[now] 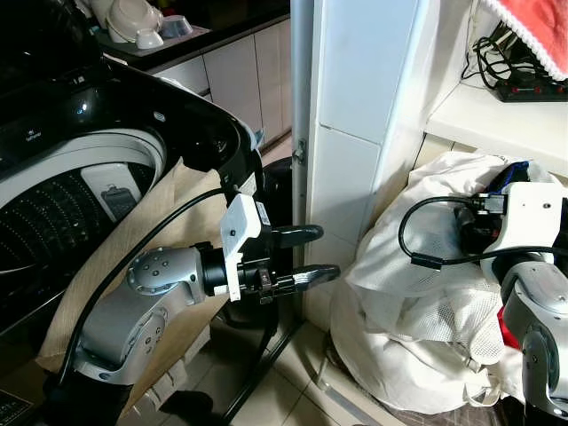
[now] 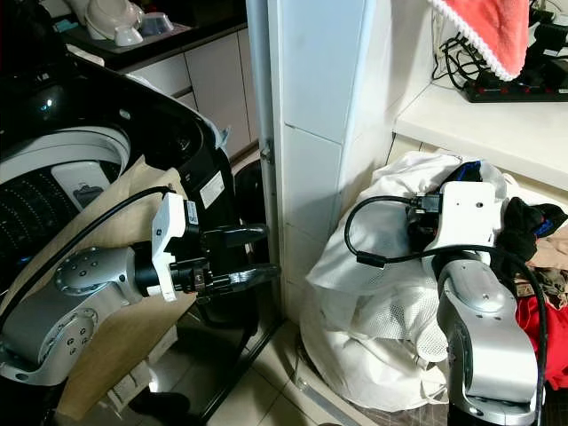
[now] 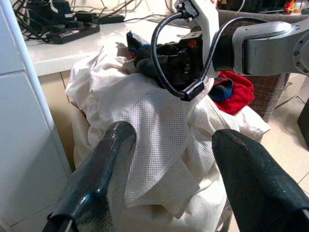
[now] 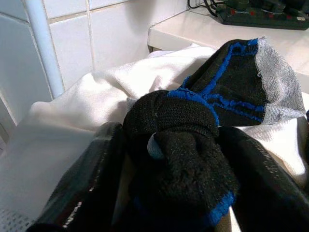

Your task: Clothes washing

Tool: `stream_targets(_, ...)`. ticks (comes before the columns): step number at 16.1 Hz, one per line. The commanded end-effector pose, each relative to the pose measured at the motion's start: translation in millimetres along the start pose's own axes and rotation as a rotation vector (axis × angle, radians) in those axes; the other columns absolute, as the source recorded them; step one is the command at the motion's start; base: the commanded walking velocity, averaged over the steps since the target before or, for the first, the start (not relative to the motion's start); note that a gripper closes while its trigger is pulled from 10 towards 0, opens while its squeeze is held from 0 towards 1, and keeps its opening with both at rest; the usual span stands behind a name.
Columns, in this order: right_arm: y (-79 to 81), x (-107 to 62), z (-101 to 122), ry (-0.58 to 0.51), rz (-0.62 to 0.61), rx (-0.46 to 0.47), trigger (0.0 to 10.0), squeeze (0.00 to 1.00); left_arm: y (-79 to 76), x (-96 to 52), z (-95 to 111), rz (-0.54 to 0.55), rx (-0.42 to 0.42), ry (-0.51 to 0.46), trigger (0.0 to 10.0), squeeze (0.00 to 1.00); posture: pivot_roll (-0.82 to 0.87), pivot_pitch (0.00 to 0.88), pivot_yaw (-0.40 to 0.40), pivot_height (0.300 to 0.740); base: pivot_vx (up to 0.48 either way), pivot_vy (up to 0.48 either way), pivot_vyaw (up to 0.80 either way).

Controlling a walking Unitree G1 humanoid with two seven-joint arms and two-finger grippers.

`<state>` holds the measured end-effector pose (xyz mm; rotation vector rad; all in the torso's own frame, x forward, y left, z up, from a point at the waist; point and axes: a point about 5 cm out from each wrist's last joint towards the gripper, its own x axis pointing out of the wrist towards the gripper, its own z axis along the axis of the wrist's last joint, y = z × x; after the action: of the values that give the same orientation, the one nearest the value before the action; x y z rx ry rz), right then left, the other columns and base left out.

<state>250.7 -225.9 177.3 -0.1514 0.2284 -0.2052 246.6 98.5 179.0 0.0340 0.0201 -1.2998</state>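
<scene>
Centrally in the right wrist frame, the right pincer [image 4: 169, 193] grips a black-and-blue sock [image 4: 193, 145] atop the white mesh laundry bag [image 1: 399, 311]; the left pincer [image 1: 306, 256] hovers open, mid-frame, beside the washing machine [image 1: 89, 177].

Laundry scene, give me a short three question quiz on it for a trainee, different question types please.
1. True or false: the right gripper has its fingers around a black and blue sock.
2. What is the left gripper holding? A) a towel B) nothing C) a sock
3. Fill in: the sock lies on top of a white mesh ____.

Key: 1 true. 2 B, its fingers are open and empty, beside the washing machine. 3 laundry bag.
</scene>
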Motion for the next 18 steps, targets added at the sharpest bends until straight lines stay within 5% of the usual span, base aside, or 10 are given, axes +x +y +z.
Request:
stream_targets(1, 1.8, 1.6, 0, -0.004, 0.007, -0.006, 0.0, 0.0, 2.1, -0.6, 3, -0.006, 0.011, 0.006, 10.0, 0.0, -0.18, 0.0, 0.077, 0.74, 0.0, 0.0, 0.0)
stream_targets(8, 1.1, 1.1, 3, -0.05, 0.011, -0.029, 0.0, 0.0, 3.1, -0.8, 3, 0.004, 0.013, 0.007, 10.0, 0.0, -0.18, 0.0, 0.073, 0.74, 0.0, 0.0, 0.0)
stream_targets(12, 2.8, -2.6, 31, -0.277, -0.013, -0.171, 0.0, 0.0, 17.6, -0.5, 10, 0.132, 0.044, -0.037, 10.0, 0.0, -0.18, 0.0, 0.073, 0.74, 0.0, 0.0, 0.0)
stream_targets(14, 16.2, -9.5, 54, -0.484, 0.06, -0.362, 0.0, 0.0, 49.3, 1.8, 24, 0.371, -0.035, -0.113, 10.0, 0.0, -0.18, 0.0, 0.07, 0.74, 0.0, 0.0, 0.0)
stream_targets(15, 18.7, -10.3, 56, -0.504, 0.077, -0.386, 0.0, 0.0, 52.6, 2.5, 27, 0.394, -0.044, -0.132, 10.0, 0.0, -0.18, 0.0, 0.07, 0.74, 0.0, 0.0, 0.0)
stream_targets(16, 27.9, -12.2, 58, -0.552, 0.145, -0.416, 0.0, 0.0, 56.5, 8.2, 35, 0.394, -0.149, -0.209, 10.0, 0.0, -0.18, 0.0, 0.067, 0.74, 0.0, 0.0, 0.0)
stream_targets(18, 50.8, -18.4, 57, -0.625, 0.317, -0.475, 0.0, 0.0, 62.7, 21.1, 42, 0.407, -0.33, -0.269, 10.0, 1.0, -0.18, 0.0, 0.066, 0.74, 0.0, 0.0, 0.0)
